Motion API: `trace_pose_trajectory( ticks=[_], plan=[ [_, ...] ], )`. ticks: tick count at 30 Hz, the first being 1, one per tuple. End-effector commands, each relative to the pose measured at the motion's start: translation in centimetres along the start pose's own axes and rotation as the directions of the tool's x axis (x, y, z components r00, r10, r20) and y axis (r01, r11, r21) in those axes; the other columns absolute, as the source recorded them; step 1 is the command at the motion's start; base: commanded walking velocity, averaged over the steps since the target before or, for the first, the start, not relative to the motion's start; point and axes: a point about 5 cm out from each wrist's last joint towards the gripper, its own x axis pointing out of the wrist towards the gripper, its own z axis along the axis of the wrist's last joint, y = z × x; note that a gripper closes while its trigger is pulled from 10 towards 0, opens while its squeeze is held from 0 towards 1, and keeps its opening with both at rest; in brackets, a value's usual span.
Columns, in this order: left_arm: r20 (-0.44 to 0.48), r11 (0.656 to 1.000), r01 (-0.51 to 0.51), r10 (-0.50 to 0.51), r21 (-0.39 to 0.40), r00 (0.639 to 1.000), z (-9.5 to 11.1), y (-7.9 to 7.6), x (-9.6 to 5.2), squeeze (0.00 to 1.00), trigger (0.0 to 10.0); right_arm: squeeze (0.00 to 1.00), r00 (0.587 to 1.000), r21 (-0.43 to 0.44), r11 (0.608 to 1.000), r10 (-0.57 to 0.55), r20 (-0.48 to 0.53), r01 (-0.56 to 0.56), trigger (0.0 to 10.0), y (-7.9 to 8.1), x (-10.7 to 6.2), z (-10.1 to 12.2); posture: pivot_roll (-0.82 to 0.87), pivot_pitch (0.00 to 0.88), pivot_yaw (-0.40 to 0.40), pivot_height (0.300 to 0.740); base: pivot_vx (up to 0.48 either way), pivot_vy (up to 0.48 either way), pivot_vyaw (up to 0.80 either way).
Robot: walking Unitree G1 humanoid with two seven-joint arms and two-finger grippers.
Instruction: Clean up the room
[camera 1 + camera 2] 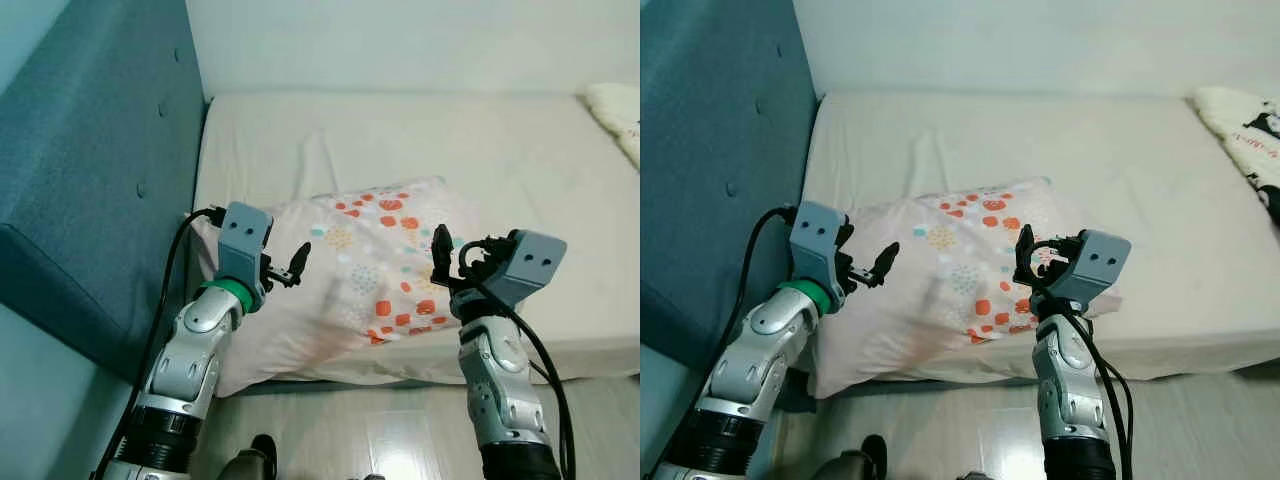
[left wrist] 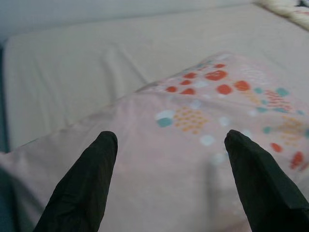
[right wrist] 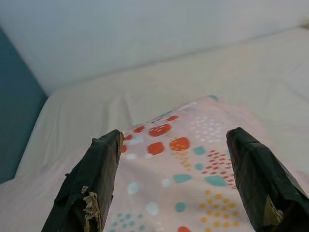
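A pink pillow with orange and teal dot patterns lies on the bed, at the near left part of the mattress. Its left end is close to the blue headboard; its near edge overhangs the mattress edge slightly.

The left pincer hangs above the left half of the pillow, fingers spread wide, holding nothing. In the left wrist view both fingers frame the pillow fabric with a broad gap between them.

The right pincer hangs above the right end of the pillow, also spread wide and holding nothing. In the right wrist view its fingers stand well apart over the patterned fabric; the pad on one finger is frayed at the tip.

A second patterned cloth lies at the far right edge of the bed, well apart from the pillow. Pale floor shows near the bed, between the two arms.
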Motion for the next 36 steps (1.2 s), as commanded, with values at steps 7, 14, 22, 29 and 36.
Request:
trace_pose_trajectory(
  ticks=[7,14,22,29,36],
  plan=[
    [-0.018,1.0,0.005,-0.005,0.005,1.0,-0.6,-0.1,-0.2,0.0,10.0,0.0,1.0,-0.006,1.0,-0.014,-0.024,0.013,10.0,-0.4,-0.3,-0.5,0.04,0.157,0.021,0.739,0.0,0.0,0.0],
    [-0.042,0.994,-0.032,0.037,0.108,0.998,-1.7,0.3,-0.2,0.0,10.0,0.0,0.996,0.0,0.998,0.067,-0.059,-0.067,10.0,0.6,-0.6,-1.4,0.04,0.157,0.028,0.739,0.0,0.0,0.0],
    [0.014,0.983,-0.137,0.137,0.118,0.991,-2.6,1.2,-1.0,0.0,10.0,0.0,0.991,-0.052,0.99,0.129,-0.039,-0.131,10.0,2.3,-0.8,-1.9,0.04,0.16,0.037,0.729,0.0,0.0,0.0],
    [0.021,0.985,-0.132,0.131,0.108,0.991,-2.6,1.1,-1.1,0.0,10.0,0.0,0.991,-0.077,0.988,0.13,-0.029,-0.132,10.0,2.3,-0.6,-1.7,0.04,0.162,0.036,0.704,0.0,0.0,0.0],
    [0.04,0.984,-0.129,0.125,0.122,0.991,-2.7,0.9,-0.9,0.0,10.0,0.0,0.991,-0.073,0.989,0.129,-0.025,-0.13,10.0,2.2,-0.5,-1.7,0.04,0.16,0.035,0.679,0.0,0.0,0.0]
  ],
)
